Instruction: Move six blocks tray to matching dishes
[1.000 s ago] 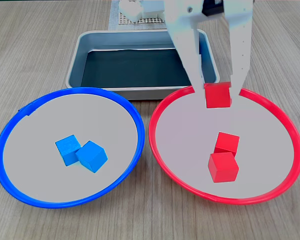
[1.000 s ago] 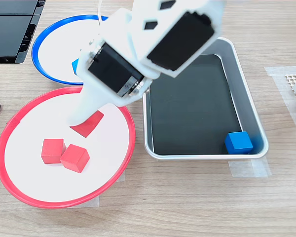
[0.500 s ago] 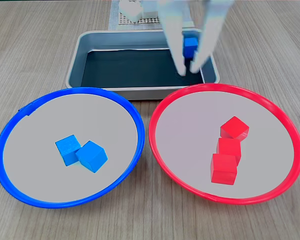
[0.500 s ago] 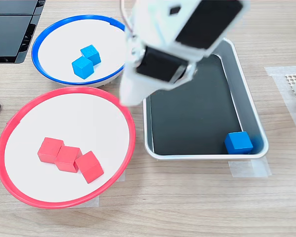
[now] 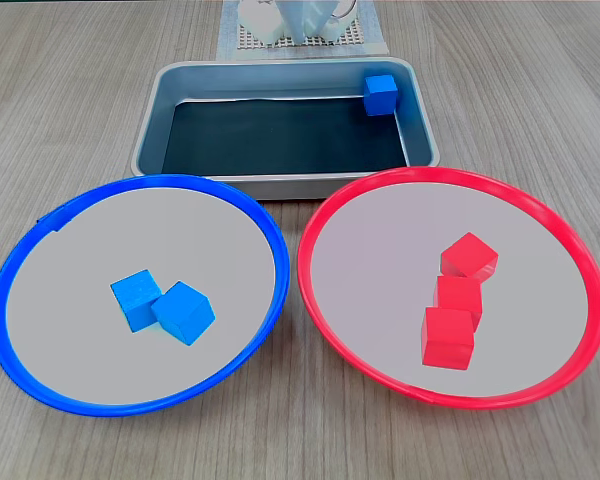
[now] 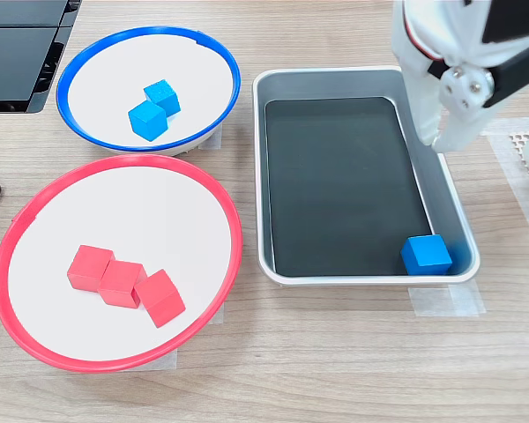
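Three red blocks (image 6: 119, 284) lie in the red-rimmed dish (image 6: 35, 205), two blue blocks (image 6: 155, 107) in the blue-rimmed dish (image 6: 88, 62), one blue block (image 6: 426, 255) in a corner of the tray (image 6: 450, 189); the fingers (image 6: 448, 132) hang above its edge, opening unclear.

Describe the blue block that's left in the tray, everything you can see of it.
The blue block is a small matte cube, plain-faced, sitting flat on the dark bottom of the tray. It sits in one corner, close against the shiny walls, far right in a fixed view. It is alone in the tray. The gripper hangs above the tray's rim, well apart from it.
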Robot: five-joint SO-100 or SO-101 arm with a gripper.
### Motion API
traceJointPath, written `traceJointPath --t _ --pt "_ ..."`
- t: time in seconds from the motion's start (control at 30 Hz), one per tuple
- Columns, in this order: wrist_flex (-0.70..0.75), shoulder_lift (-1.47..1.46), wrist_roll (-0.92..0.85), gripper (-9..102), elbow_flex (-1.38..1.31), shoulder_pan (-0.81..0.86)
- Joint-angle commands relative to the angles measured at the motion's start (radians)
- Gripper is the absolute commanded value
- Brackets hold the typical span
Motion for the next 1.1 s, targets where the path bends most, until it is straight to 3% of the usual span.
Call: traceJointPath --t 0.0,0.03,0.13,0.2,0.3,0.37,0.43,0.5,0.53,0.6,0.7,0.77,0.83,0.97,1.07 --pt "-0.071 0.028 0.219 0 0.009 -0.080" --pt "-0.169 0.069 0.538 0 0.052 -0.135" --pt "-0.278 0.141 0.994 0 0.107 -0.189" --pt "-0.268 0.179 1.246 0 0.127 -0.210" --pt "-0.238 0.201 1.434 0 0.130 -0.222" --pt "-0.164 0.207 1.470 0 0.130 -0.229" --pt "-0.060 0.219 1.319 0 0.135 -0.267" --pt "-0.044 0.213 1.014 0 0.133 -0.273" --pt "-0.054 0.196 0.738 0 0.126 -0.255" --pt "-0.138 0.155 0.311 0 0.104 -0.212" --pt "-0.360 0.123 -0.138 0 0.115 -0.196" --pt "-0.476 0.123 -0.339 0 0.150 -0.202" --pt "-0.502 0.121 -0.502 0 0.161 -0.213" --pt "-0.365 0.153 -0.796 1 0.120 -0.213" --pt "-0.270 0.201 -0.888 1 0.118 -0.206"
